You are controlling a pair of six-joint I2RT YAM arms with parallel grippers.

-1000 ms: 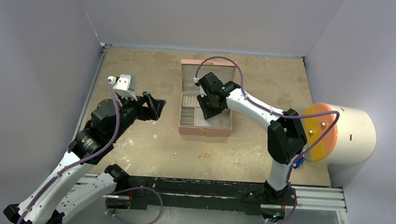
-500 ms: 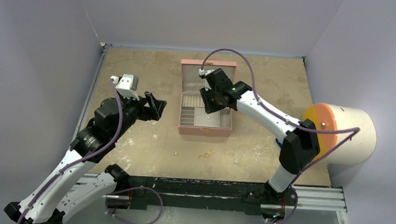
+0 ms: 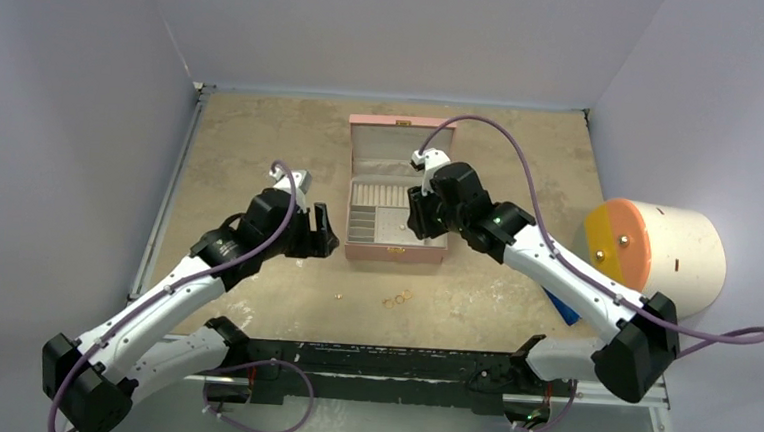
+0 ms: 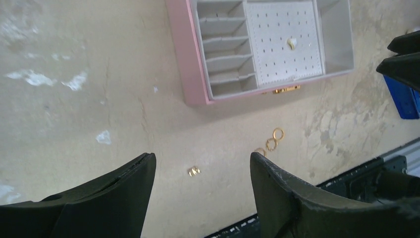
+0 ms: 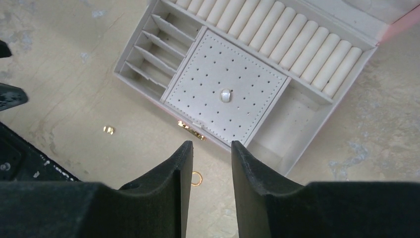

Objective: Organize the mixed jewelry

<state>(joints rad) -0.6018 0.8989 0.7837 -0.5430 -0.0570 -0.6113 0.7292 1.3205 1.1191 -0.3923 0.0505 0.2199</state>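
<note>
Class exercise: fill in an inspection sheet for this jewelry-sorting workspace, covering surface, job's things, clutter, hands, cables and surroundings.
Surface: beige tabletop, worn, with white scuffs.
Job's things: gold rings and a small gold piece lie on the table in front of the open pink box; one pale piece sits on the box's perforated panel.
Clutter: white cylinder with orange face at right; blue object, partly hidden.
Hands: left hand open, empty, left of the box; right hand jaws slightly apart, empty, over the box's front edge.
Cables: purple cable loops along each arm, clear of the jewelry.
Surroundings: plain lilac walls; black rail at near edge.
</note>
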